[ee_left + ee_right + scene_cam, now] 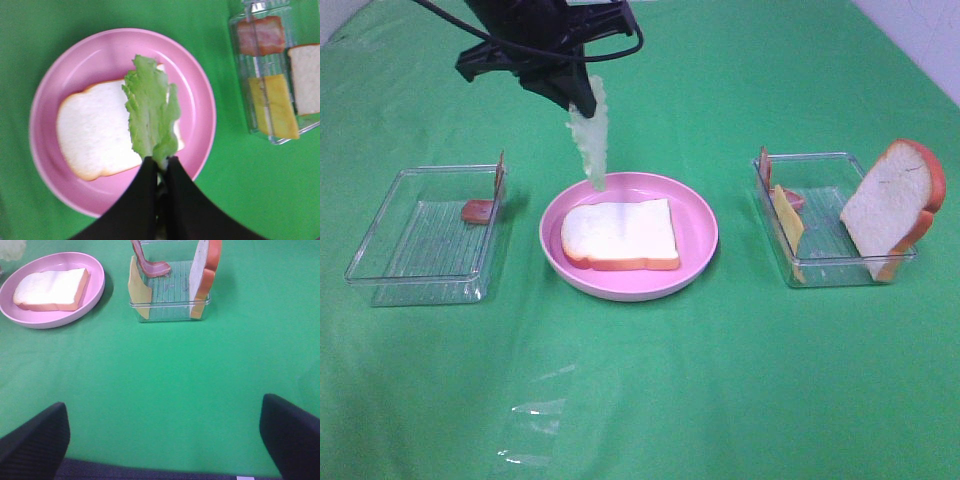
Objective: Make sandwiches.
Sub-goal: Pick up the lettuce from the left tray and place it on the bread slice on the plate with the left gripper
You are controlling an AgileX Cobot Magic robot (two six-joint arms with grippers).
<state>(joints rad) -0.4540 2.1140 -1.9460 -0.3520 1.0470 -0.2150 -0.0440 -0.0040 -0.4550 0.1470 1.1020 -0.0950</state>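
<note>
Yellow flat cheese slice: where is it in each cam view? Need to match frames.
Exterior high: yellow flat cheese slice leans on the right clear plastic tray's plate-side wall.
Left wrist: in that tray, beside the reddish bacon strip, cheese.
Right wrist: on edge in the tray, at the wall facing the plate.
Shared landmark: round pink plate holding one white bread slice.

Toy food colours on a plain green cloth (720,400).
Pink plate (700,215); white bread slice (620,232) with orange-brown crust; pale green lettuce (590,130); yellow cheese (788,225); reddish bacon (260,35); left tray (380,270) and right tray (820,270) clear, floors ribbed; left gripper (160,162) black.
</note>
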